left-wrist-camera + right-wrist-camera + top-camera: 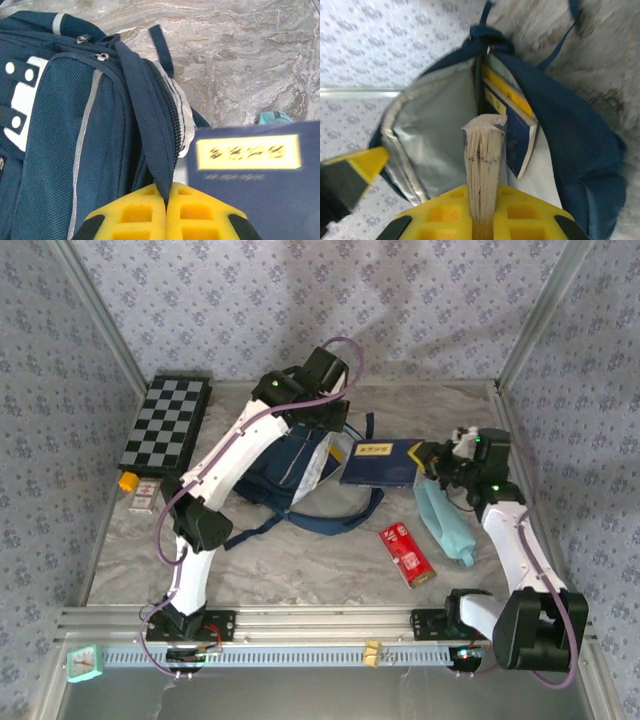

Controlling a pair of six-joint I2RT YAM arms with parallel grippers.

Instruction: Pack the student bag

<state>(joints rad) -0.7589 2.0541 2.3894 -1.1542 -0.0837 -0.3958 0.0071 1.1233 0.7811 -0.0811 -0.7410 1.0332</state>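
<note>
The student bag [285,475], a navy backpack, lies at the middle of the table with its mouth facing right. My left gripper [333,423] is at the bag's top edge. In the left wrist view its yellow fingers [140,212] are shut on a navy strap [150,125] of the bag [55,135]. My right gripper [432,458] is shut on the right end of a navy booklet [378,462] with a yellow label. The right wrist view has that booklet [484,160] edge-on at the bag's open mouth, over the silver lining [435,135]. Another navy booklet [516,137] stands inside.
A checkerboard [165,423] lies at the back left, with a small box [146,496] and a yellow piece [127,481] in front of it. A red packet [408,554] and a teal pouch [447,520] lie right of the bag. Patterned walls close the table in.
</note>
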